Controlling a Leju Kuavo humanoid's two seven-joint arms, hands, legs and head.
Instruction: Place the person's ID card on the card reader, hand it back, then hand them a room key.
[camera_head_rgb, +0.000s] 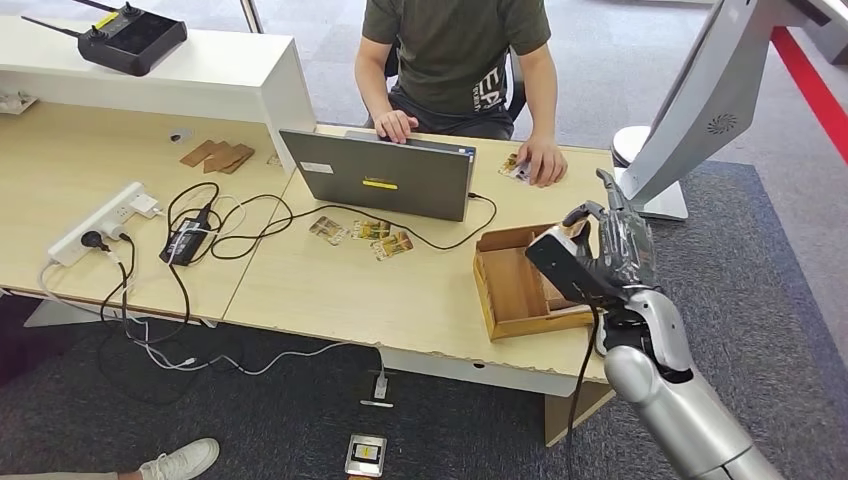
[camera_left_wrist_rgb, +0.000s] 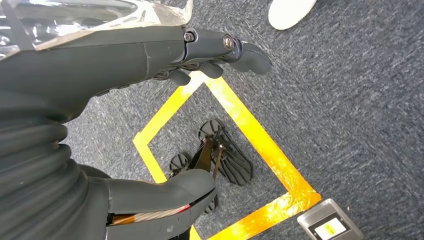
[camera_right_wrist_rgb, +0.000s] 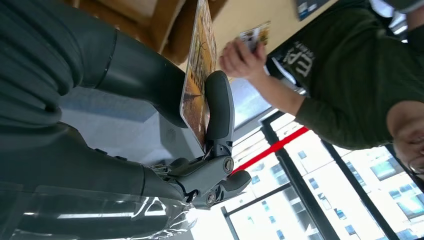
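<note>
Light wood desk, white raised counter, grey carpet with yellow tape, large windows.

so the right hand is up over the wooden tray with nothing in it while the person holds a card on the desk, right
Not quite. The right hand is not empty: the right wrist view shows a card pinched between its thumb and fingers. The rest holds: in the head view the hand is raised over the wooden tray, and the person's hand rests on a card on the desk.

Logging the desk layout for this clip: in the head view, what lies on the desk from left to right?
Power strip → black power adapter → open laptop → wooden tray → right hand, pinching a card.
</note>
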